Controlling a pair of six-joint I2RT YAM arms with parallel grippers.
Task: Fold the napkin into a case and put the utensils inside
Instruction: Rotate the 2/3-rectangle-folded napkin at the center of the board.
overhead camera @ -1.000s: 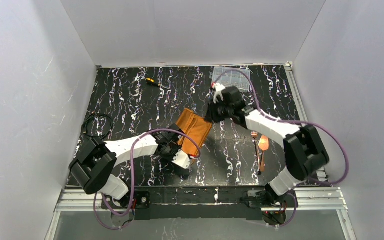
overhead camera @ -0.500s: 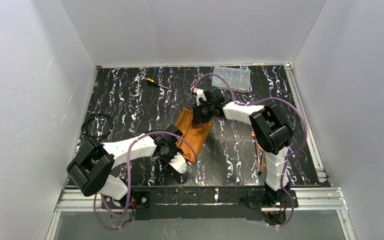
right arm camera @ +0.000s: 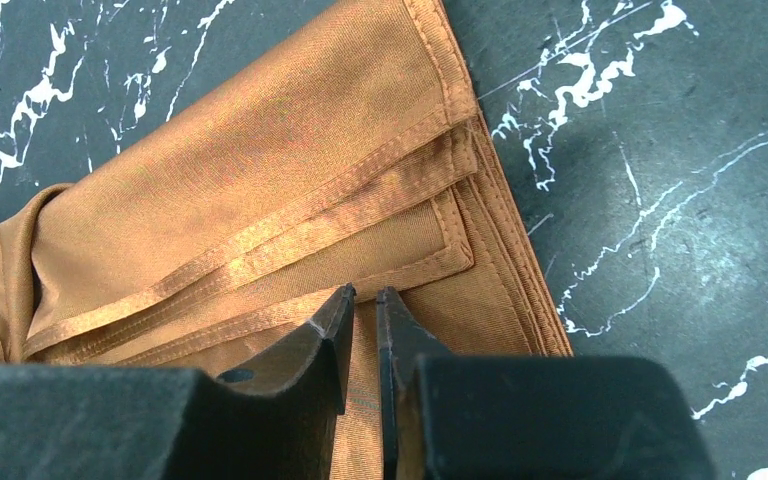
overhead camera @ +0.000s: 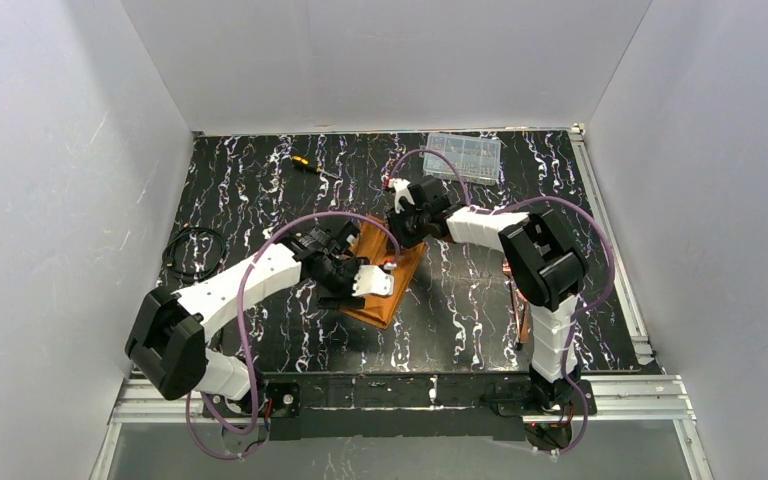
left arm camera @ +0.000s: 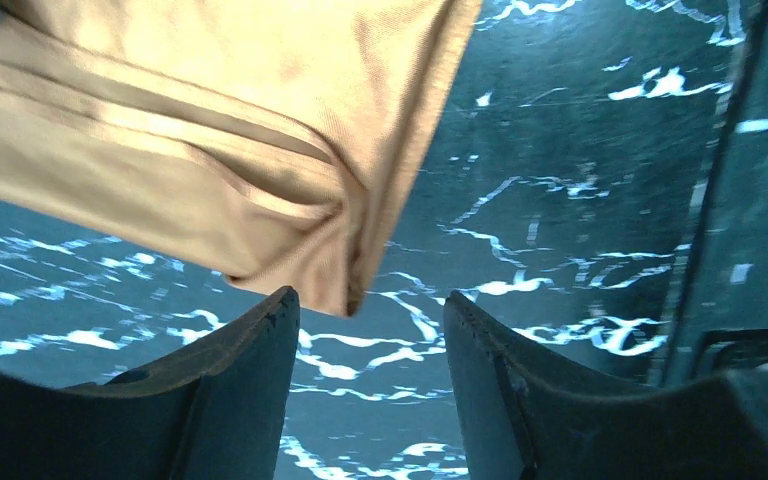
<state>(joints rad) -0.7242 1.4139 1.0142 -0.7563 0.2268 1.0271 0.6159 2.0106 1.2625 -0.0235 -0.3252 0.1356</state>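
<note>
The rust-orange napkin (overhead camera: 385,305) lies folded into a narrow layered case (right arm camera: 260,180) in the middle of the table. My left gripper (overhead camera: 368,282) hovers over its near half, open. In the left wrist view the cloth's corner (left arm camera: 210,130) ends just past the fingertips, and only table shows between the jaws (left arm camera: 370,298). My right gripper (overhead camera: 405,228) is at the far end. Its jaws (right arm camera: 365,292) stand almost together with fabric filling the thin slit, right at the hem of the top flap. The copper utensils (overhead camera: 523,322) lie to the right, partly hidden behind the right arm.
A clear plastic compartment box (overhead camera: 465,155) stands at the back right. A yellow-and-black screwdriver (overhead camera: 305,163) lies at the back left. A black cable loop (overhead camera: 195,250) sits by the left wall. White walls close in three sides.
My left gripper has opened, let go of the napkin's near end and moved up over the cloth. The right arm swung in to the far end and narrowed its jaws.
</note>
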